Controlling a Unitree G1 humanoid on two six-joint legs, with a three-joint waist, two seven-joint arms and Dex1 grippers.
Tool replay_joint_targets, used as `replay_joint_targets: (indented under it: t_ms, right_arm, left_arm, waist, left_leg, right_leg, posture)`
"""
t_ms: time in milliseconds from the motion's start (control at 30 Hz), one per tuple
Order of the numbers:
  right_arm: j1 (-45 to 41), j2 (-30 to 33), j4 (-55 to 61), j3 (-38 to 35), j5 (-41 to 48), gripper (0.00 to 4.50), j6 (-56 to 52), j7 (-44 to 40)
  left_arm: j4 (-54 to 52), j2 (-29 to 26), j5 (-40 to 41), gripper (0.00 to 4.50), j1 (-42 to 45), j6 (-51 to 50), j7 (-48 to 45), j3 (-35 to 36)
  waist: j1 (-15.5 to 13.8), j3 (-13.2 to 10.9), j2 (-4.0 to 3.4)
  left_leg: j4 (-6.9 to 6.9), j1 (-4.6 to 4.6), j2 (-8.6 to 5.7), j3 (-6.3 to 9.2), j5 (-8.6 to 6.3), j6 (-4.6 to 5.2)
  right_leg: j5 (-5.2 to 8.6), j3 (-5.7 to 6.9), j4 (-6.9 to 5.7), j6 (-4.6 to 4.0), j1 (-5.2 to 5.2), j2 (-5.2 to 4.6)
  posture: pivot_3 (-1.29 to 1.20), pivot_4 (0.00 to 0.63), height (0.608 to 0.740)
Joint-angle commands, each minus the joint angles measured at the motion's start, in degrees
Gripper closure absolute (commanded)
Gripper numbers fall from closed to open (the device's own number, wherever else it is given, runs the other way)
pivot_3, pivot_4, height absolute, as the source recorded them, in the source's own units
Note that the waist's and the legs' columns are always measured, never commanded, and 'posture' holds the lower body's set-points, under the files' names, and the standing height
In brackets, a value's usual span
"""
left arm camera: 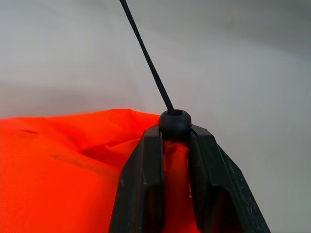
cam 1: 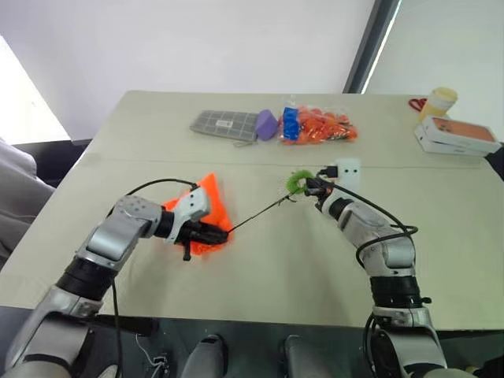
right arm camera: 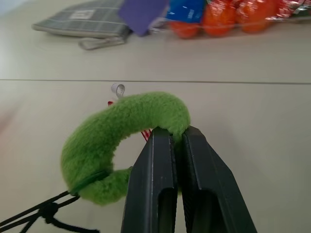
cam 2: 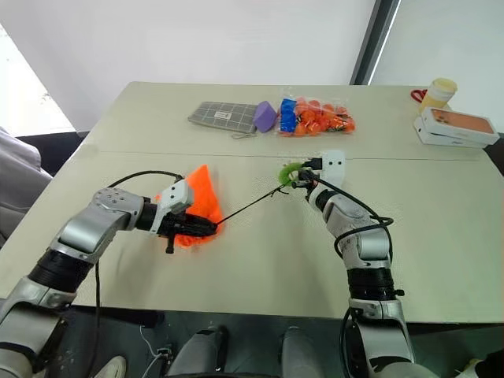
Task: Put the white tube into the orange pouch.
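Observation:
The orange pouch (cam 1: 206, 201) lies on the table (cam 1: 260, 268) at the left of centre. My left gripper (cam 1: 216, 234) is shut on its gathered neck, and the fabric is pinched between the fingers (left arm camera: 146, 174) just below a black cord bead (left arm camera: 175, 121). A thin black cord (cam 1: 260, 211) runs taut from there to the lime-green ring (cam 1: 297, 181). My right gripper (right arm camera: 177, 133) is shut on that fuzzy ring (right arm camera: 121, 126), held slightly above the table. The white tube is hidden.
Along the far edge lie a grey checked case (cam 1: 224, 124), a purple object (cam 1: 267, 124) and a clear bag of orange pieces (cam 1: 319, 126). A flat white box with an orange top (cam 1: 457, 134) and a yellow-lidded cup (cam 1: 441, 98) stand at the far right.

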State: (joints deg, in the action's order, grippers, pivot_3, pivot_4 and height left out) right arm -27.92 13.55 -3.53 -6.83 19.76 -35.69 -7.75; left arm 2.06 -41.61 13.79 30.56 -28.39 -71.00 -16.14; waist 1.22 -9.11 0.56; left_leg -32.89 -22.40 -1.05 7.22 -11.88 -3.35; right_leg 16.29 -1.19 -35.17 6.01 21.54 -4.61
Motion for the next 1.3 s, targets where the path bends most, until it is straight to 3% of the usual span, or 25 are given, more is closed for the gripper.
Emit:
replay_joint_targets:
  t_ms: [33, 133, 233, 400, 433, 667, 900, 1133, 1300]
  right_arm:
    - [-1.8, 1.5, 0.6, -2.6, -2.1, 4.5, 2.9, 1.7]
    - [-1.4, 1.4, 1.9, -1.5, -1.5, 4.5, 2.7, -0.1]
    - [-0.5, 2.0, 4.3, -0.6, 0.1, 3.41, 0.9, -3.4]
    - [0.9, 2.6, 6.2, -0.9, -0.8, 0.8, 1.5, -4.0]
    - [1.9, 3.4, 7.1, -0.9, -0.9, 0.32, 1.9, -5.0]
    - [8.8, 10.0, 9.9, -0.5, -2.0, 0.32, 5.7, -12.4]
    - [14.3, 15.2, 10.0, -2.1, -2.1, 0.32, 11.4, -19.2]
    - [17.7, 18.3, 9.5, -4.1, 0.6, 0.32, 11.8, -24.9]
    - [20.1, 20.6, 12.5, -3.2, 4.6, 0.32, 9.3, -32.2]
  left_arm:
    - [0.1, -1.7, -1.1, 4.34, -1.6, 0.4, -0.5, 0.4]
    - [-0.5, -0.1, 1.7, 4.34, -1.6, -1.4, 0.1, 1.9]
    - [-1.9, 2.0, 5.9, 2.91, -1.5, -5.1, 1.1, 4.9]
    - [-4.7, 2.6, 7.5, 0.28, -3.4, -6.4, 4.5, 8.2]
    - [-5.4, 2.9, 8.9, 0.0, -4.2, -7.6, 6.1, 10.4]
    - [-9.2, 2.5, 12.8, 0.0, -11.3, -10.3, 14.9, 22.4]
    - [-10.5, 3.6, 13.5, 0.0, -21.9, -6.5, 22.1, 33.5]
    - [-15.0, 4.9, 15.2, 0.0, -30.1, -5.9, 24.8, 36.7]
    - [-15.4, 5.4, 15.4, 0.0, -30.4, -5.8, 25.7, 35.7]
  waist:
    - [0.0, 0.0, 0.0]
    - [0.0, 0.0, 0.0]
    - [0.0, 0.0, -0.02]
    - [0.0, 0.0, -0.01]
    - [0.0, 0.0, -0.01]
    - [-0.1, 0.0, -0.01]
    - [-0.2, 0.0, -0.01]
    - [-0.7, 0.0, 0.06]
    - [-0.6, 0.0, 0.06]
  left_leg:
    - [0.0, 0.01, 0.0, 0.0, 0.0, 0.0]
    - [0.0, 0.01, 0.0, 0.0, 0.0, 0.0]
    - [-0.01, 0.0, 0.0, 0.0, 0.01, 0.01]
    - [-0.02, 0.02, 0.0, 0.02, 0.01, 0.01]
    - [-0.02, 0.02, 0.0, 0.02, 0.01, 0.01]
    - [-0.03, 0.03, 0.0, 0.01, 0.01, 0.01]
    - [-0.04, 0.07, 0.01, -0.02, 0.0, 0.0]
    - [-0.1, 0.03, 0.01, -0.05, -0.02, -0.03]
    - [-0.11, 0.02, 0.0, -0.06, -0.03, -0.05]
  right_leg:
    - [0.0, 0.0, -0.01, 0.0, -0.01, 0.0]
    - [0.0, 0.0, -0.01, 0.0, -0.02, 0.0]
    - [0.0, 0.01, -0.02, 0.01, -0.03, 0.01]
    - [-0.01, 0.02, -0.04, 0.03, -0.04, 0.02]
    - [-0.01, 0.02, -0.04, 0.03, -0.04, 0.02]
    - [0.01, 0.02, -0.02, 0.03, -0.08, -0.01]
    - [0.02, -0.01, 0.0, 0.01, -0.1, -0.06]
    - [0.03, -0.01, 0.09, -0.02, -0.14, -0.14]
    - [0.02, -0.03, 0.1, -0.05, -0.15, -0.2]
  posture:
    - [0.0, 0.15, 0.724]
    - [0.0, 0.15, 0.724]
    - [0.0, 0.15, 0.724]
    - [0.0, 0.15, 0.724]
    - [0.0, 0.15, 0.724]
    - [0.0, 0.15, 0.724]
    - [0.0, 0.15, 0.724]
    - [0.0, 0.15, 0.724]
    - [0.0, 0.15, 0.724]
